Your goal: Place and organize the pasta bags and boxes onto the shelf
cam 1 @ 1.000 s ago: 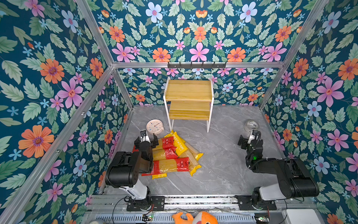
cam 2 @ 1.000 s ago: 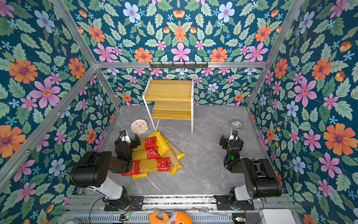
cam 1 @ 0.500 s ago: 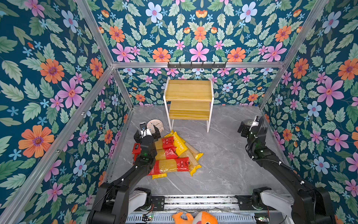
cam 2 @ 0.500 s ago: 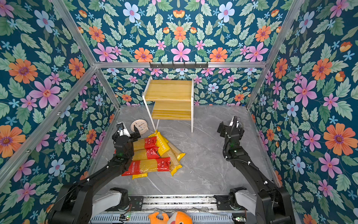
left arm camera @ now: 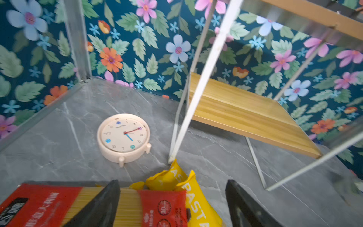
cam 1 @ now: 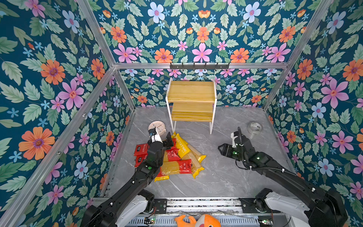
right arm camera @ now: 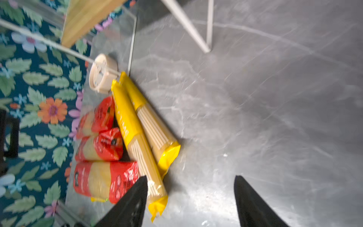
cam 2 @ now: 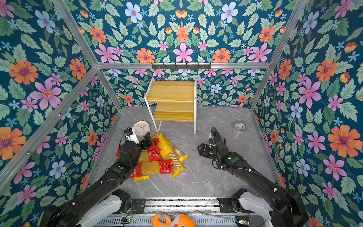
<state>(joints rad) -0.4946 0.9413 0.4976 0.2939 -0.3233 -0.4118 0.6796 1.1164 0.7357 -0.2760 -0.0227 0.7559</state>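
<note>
Hovering with jaws apart and empty, left gripper (left arm camera: 172,188) hangs over the far end of the packets (cam 1: 177,157). These lie heaped on the table (cam 1: 216,176), at 7 o'clock from the shelf (cam 1: 191,92). Right gripper (right arm camera: 191,178), also spread and holding nothing, sits at 3 o'clock of the heap. Clock (cam 1: 157,125) lies at 11 o'clock of the heap, and tape (cam 1: 254,127) sits at 2 o'clock.

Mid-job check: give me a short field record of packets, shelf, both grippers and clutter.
pasta packets: piled on the table, in front of the shelf
shelf: both tiers bare
left gripper: open, over the pile's far end, gripping nothing
right gripper: open, over the table, beside the pile
clutter: clock by the pile; tape roll beyond the right gripper
</note>
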